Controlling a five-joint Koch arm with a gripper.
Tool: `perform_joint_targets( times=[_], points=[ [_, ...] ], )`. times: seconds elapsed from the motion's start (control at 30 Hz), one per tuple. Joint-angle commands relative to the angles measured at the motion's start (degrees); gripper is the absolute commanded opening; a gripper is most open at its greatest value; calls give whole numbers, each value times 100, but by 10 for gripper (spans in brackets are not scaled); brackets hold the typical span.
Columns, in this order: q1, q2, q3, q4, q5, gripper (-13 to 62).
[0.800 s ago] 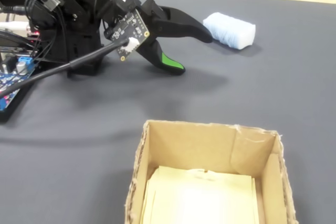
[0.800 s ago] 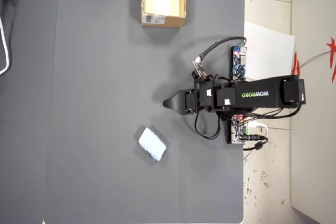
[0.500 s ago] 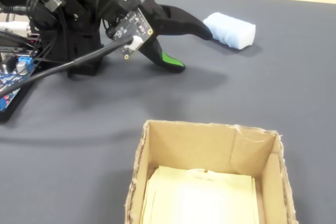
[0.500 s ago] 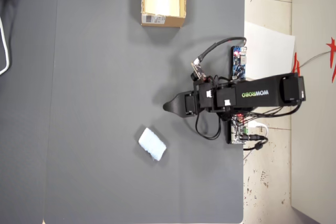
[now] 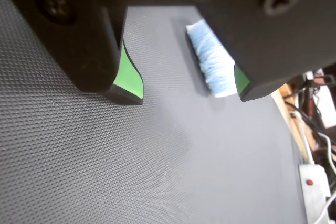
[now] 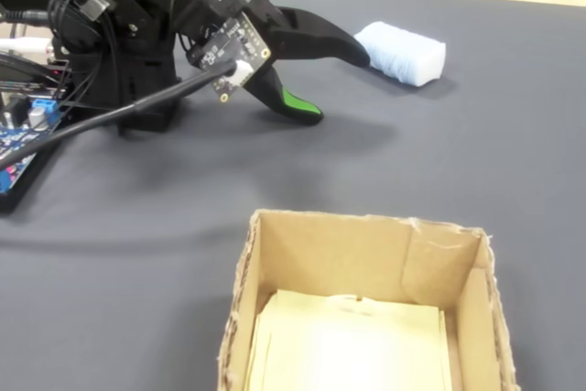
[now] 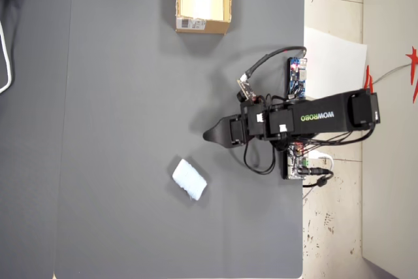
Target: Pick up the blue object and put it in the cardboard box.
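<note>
Gripper [image 6: 337, 82] jaws stand apart and empty, green-padded tips low over the dark grey textured tabletop [image 7: 130, 129]. From the gripper in the overhead view, the blue object [image 7: 189, 179] lies near, at about 7 o'clock, flat on the mat; the cardboard box [image 7: 203, 25] sits well apart near 12 o'clock, at the mat's far edge. Pale tiled floor [image 7: 333, 227] borders the mat at 3 o'clock, beside the arm's base.
</note>
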State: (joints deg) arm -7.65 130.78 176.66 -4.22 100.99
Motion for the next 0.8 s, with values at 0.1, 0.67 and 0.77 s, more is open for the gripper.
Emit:
perform_joint_targets(
  times=[0.1, 0.67, 0.77],
  points=[
    [-176, 492, 176, -53, 809, 337],
    [-940, 492, -861, 861, 1389, 342],
    [-958, 483, -1204, 1028, 1389, 342]
  ],
)
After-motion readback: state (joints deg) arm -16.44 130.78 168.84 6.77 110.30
